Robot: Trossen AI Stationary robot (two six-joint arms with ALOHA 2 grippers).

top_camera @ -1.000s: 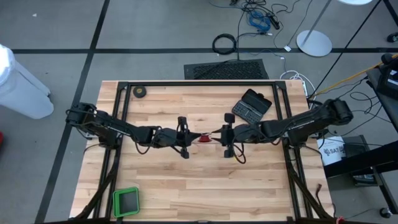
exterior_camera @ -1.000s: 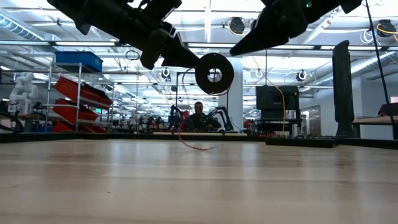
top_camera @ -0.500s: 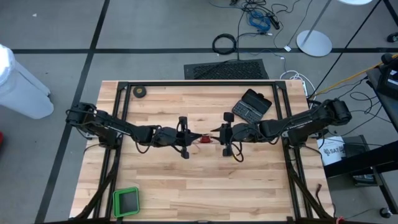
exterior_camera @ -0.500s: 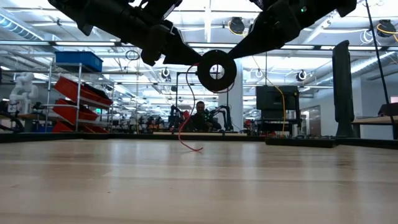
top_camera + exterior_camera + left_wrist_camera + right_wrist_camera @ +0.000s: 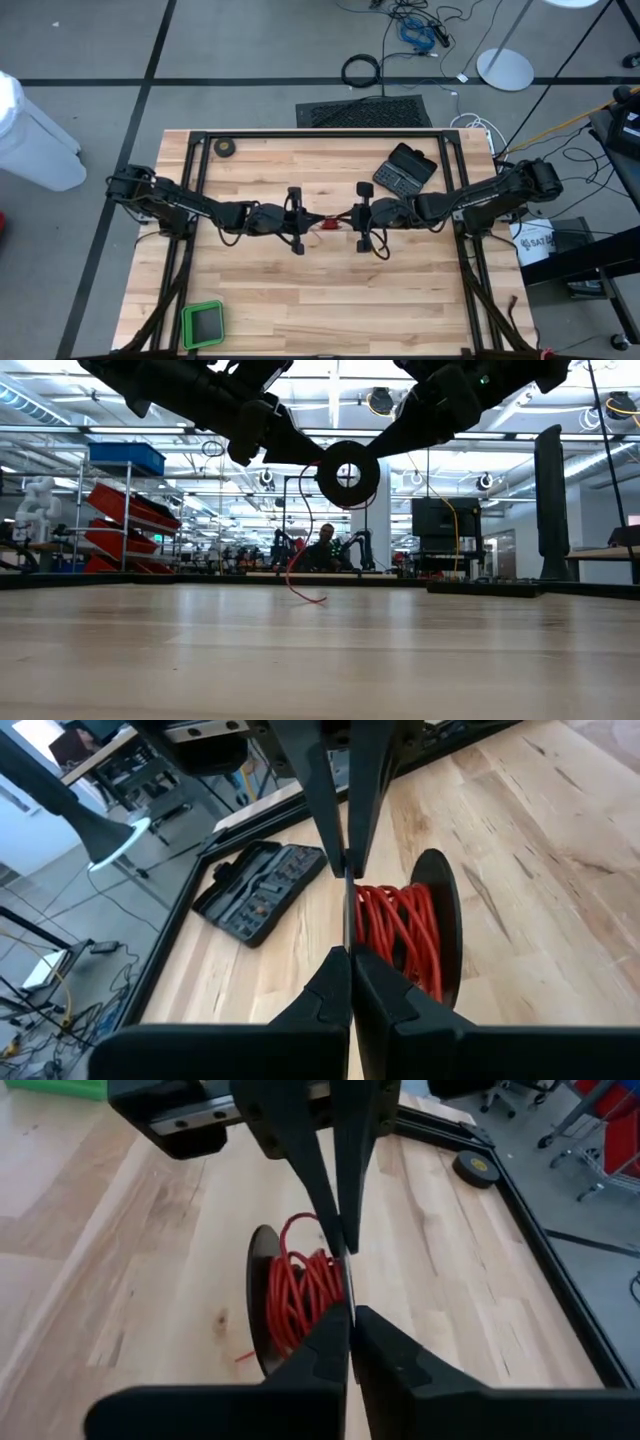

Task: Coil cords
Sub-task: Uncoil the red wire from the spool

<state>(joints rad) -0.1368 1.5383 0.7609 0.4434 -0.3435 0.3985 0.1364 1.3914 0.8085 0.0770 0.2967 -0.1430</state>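
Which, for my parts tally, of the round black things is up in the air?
The small black reel of red wire, held above the table; the black tape roll lies on it, the black cable loop on the floor.

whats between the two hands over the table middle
The black reel wound with red wire, held up between the left hand and right hand; clearest in the low view.

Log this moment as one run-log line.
left gripper: shut on reel | right gripper: shut on reel | reel: lifted above table | red wire: partly wound, tail hanging
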